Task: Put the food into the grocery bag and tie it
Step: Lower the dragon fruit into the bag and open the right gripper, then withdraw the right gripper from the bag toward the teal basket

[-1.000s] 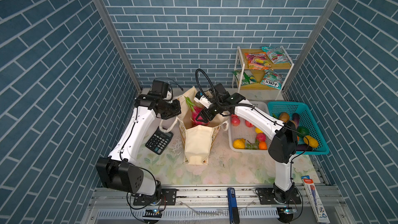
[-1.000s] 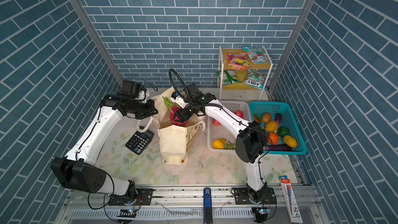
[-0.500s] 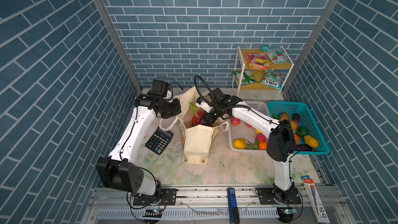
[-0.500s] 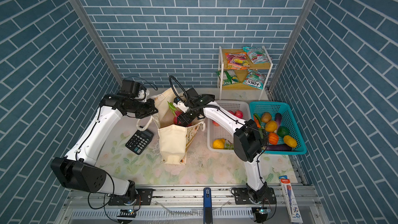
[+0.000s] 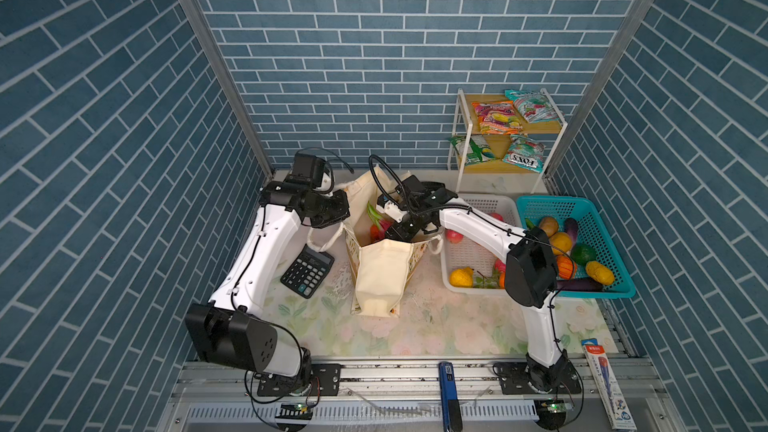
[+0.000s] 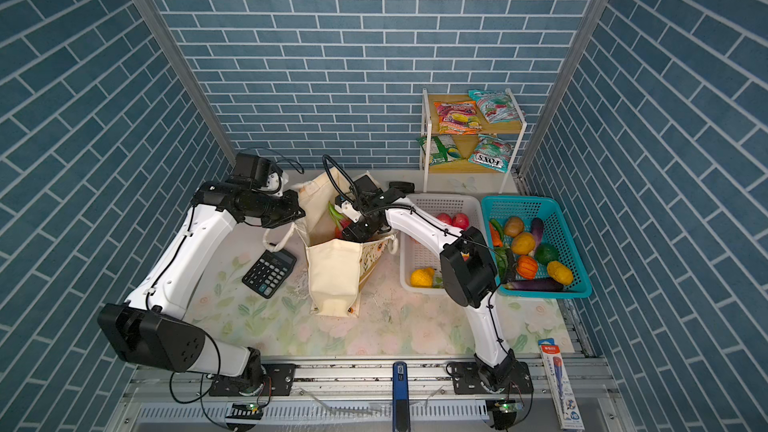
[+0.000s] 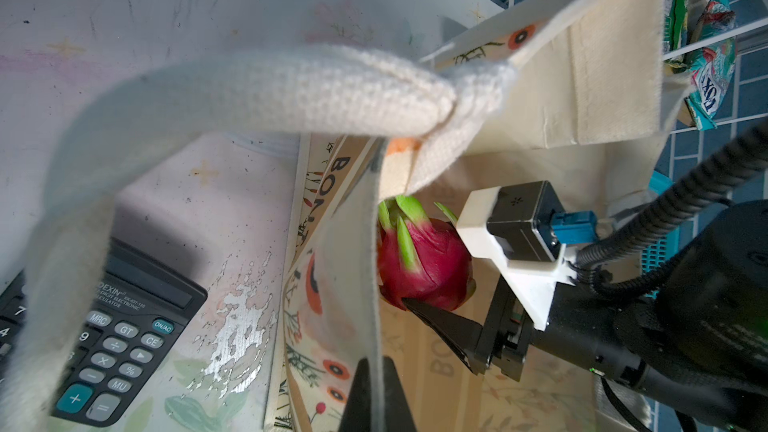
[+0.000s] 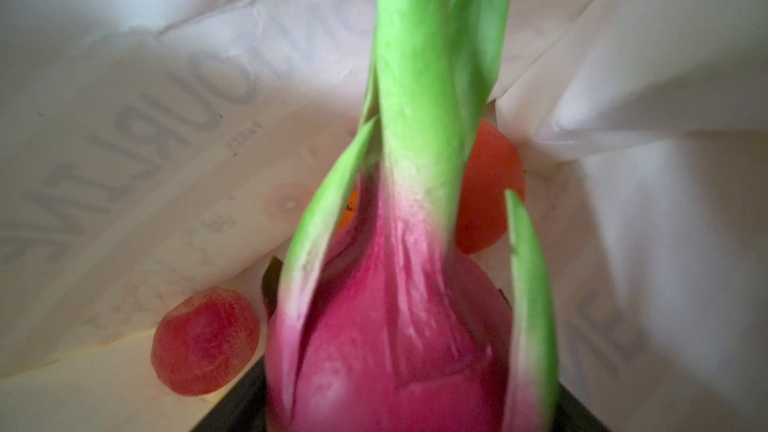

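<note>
Inside the mouth of the grocery bag (image 5: 382,276), right gripper (image 5: 399,231): jaws spread wide about the dragon fruit (image 7: 424,259), one finger touching it, grip or release not discernible; a red-orange fruit (image 8: 205,340) lies lower in the bag. At the bag's rim, left gripper (image 7: 372,392): clamped on the canvas edge. Bag upright on floral tabletop (image 5: 457,326), between calculator (image 5: 308,271) and white basket (image 5: 478,205); blue brick walls around.

Left gripper (image 7: 376,398) clamps the canvas tote (image 7: 561,89) at its rim. Inside, a dragon fruit (image 7: 428,259) touches a black finger of the right gripper (image 7: 417,315). Calculator (image 7: 124,326) lies just beside the tote.
</note>
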